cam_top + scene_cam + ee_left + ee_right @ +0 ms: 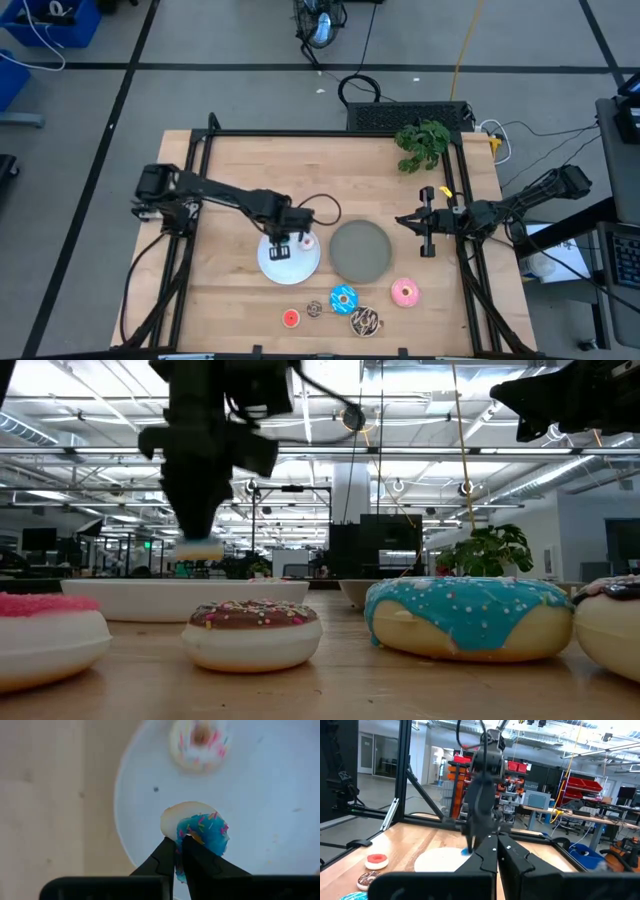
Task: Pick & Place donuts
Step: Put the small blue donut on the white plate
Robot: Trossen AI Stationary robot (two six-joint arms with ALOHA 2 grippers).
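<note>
The left claw (279, 249) is held above the white plate (300, 268), its fingers clamped on the tiny blue donut (206, 831), which is lifted clear of the plate; a tiny pale pink donut (307, 241) lies on that plate's far edge; the grey plate (359, 250) is set just beside it. Along the tabletop's (230, 180) near edge are ranged the red donut (291, 318), brown donut (314, 308), blue-iced donut (343, 298), chocolate donut (364, 321) and pink donut (405, 292); the right claw (428, 222) is parked at the right side, fingers together.
</note>
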